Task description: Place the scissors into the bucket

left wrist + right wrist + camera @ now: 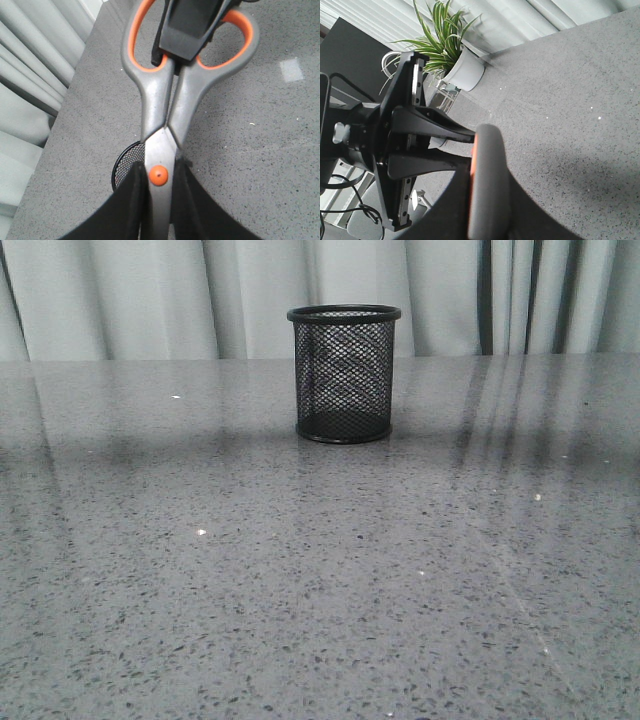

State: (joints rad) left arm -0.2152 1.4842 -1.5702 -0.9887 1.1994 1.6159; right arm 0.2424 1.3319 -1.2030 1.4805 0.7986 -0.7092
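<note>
On the grey speckled table [200, 580] the bucket [344, 374], a black wire-mesh pen cup, is seen upright near the middle of the far part, in front of pale curtains [130, 295]. It is apart from both arms.

In the left wrist view, the scissors [165, 107] are held above the table. The left gripper [159, 174] is pressed together on them: its two black fingers [127, 210] lie against both sides of the blades, right at the orange pivot screw [159, 175]. The long axis of the scissors runs in line with these fingers. The grey handles with orange lining point away from the left gripper, and the blades pass back between its fingers and are hidden there. The blades are closed and the two handles are almost together. A part of the bucket rim is seen lower down, just beside one left finger.

At the handle end, a dark finger [187, 25] of the other arm lies over the place where the two loops meet. In the right wrist view, one grey loop stands between the blurred fingers of the right gripper [487, 210], which seems to be closed on it. A green plant in a white pot [462, 70] is seen further behind.
</note>
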